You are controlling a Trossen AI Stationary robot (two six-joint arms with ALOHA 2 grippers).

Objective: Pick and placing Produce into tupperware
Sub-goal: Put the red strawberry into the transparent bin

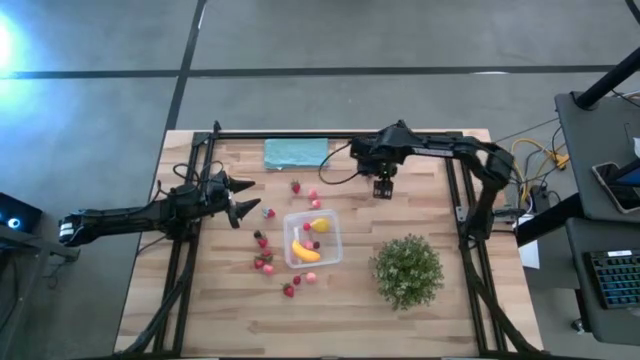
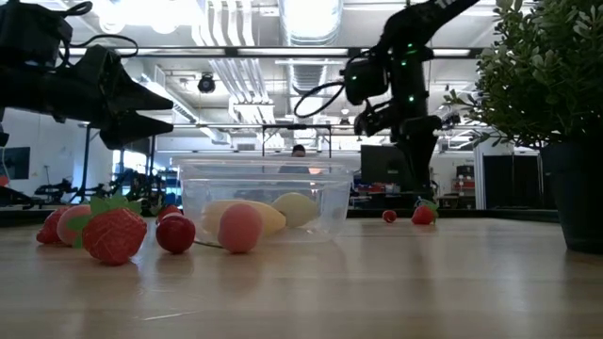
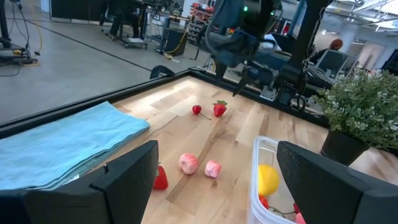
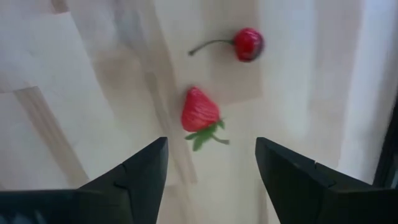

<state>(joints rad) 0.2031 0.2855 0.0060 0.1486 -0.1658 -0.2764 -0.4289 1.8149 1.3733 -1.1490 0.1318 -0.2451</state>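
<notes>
Wooden counter [image 1: 330, 310] in a big open workshop, grey floor all round. Biggest thing on it is the bushy green plant [image 1: 408, 268] at the near right, then the teal cloth [image 1: 295, 152] folded at the far edge.

The tupperware [image 1: 312, 238] sits mid-counter, and going by the overhead it already has the banana [image 1: 305, 251], the lemon [image 1: 319, 224] and a couple of small red pieces in it. So I'd call the job partly done, maybe under halfway, since plenty of produce is loose: a cluster of strawberries [image 1: 263, 252] just left of the tub, a few more near its front corner, some on its far side, and a strawberry [image 4: 200, 110] and cherry [image 4: 249, 44] off at the far side.

Right gripper [image 1: 383, 189] hangs over those two, pointing straight down, jaws apart and empty with the strawberry sitting between them below. Looks like it's lining up a grab.

Left gripper [image 1: 243, 199] is stretched out level well above the left of the counter, aimed toward the tub, jaws spread wide and holding nothing.
</notes>
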